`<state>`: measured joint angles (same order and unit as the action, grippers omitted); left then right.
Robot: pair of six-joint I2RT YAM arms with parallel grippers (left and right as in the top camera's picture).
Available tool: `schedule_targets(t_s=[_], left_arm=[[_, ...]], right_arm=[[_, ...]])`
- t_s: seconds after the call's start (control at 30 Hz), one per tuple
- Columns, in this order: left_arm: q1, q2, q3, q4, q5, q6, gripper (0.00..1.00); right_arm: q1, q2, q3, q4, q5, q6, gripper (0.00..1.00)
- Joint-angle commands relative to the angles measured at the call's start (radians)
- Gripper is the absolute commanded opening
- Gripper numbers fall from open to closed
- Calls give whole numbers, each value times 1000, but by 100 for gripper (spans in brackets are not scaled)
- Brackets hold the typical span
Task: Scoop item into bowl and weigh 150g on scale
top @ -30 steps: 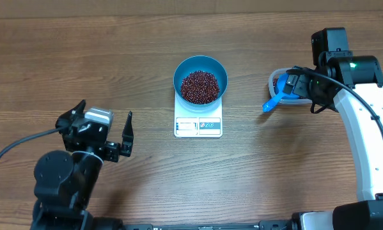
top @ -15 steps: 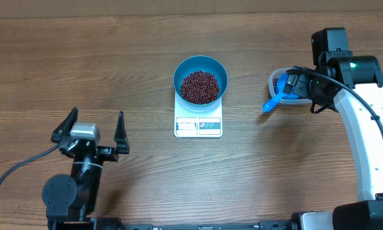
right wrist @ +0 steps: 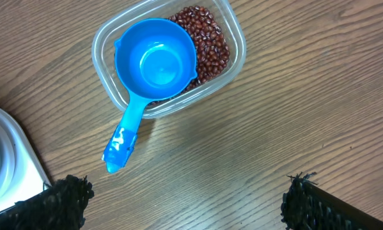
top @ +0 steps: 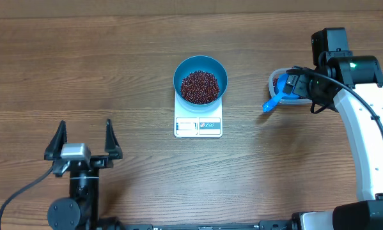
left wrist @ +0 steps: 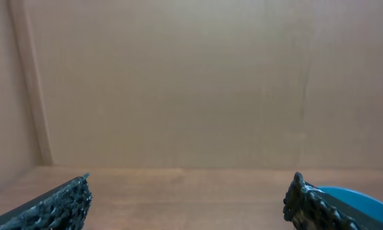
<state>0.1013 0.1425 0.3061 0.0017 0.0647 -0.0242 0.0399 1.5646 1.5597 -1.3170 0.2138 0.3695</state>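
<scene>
Overhead: bowl (top: 218, 71) on scale (top: 198, 126) is loaded with beans (top: 199, 87), scoop (right wrist: 156, 61) parked in tub (right wrist: 237, 39); weighing step judged reached. Left pincer (top: 84, 128) and right pincer (right wrist: 185, 191) are spread wide, empty. Readout check needed next.

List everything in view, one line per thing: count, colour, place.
table: one, brown wood, under everything
scale: one, white, table centre
bowl: one, blue, on the scale
beans: many, dark red-brown, heaped in the bowl; more in the tub
tub: one, clear plastic, right side of the table
scoop: one, blue, cup resting in the tub, handle out over its rim
left gripper: one, black, near left of the table, jaws open, empty
right gripper: one, black, above the tub, jaws open, empty
</scene>
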Motion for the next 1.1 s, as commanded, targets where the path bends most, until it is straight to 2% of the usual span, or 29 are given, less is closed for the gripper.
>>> schedule_targets(t_s=[0.0,0.33,0.53,0.83,1.07], left_arm=[[17,-50,-50,39,-21,-10,100],[25,-135,-223,315,-24,-10,100],[24,-140,-288,420,-23,-11,100],[25,-140,-302,375,-21,-40,99],[24,-140,-302,212,-20,-40,100]], right_arm=[[-3,1,31,6,2,-11,100],[-3,1,31,6,2,-11,100],[-3,1,31,6,2,-11,100],[-3,1,31,6,2,-11,100],[-3,1,31,6,2,-11,100]])
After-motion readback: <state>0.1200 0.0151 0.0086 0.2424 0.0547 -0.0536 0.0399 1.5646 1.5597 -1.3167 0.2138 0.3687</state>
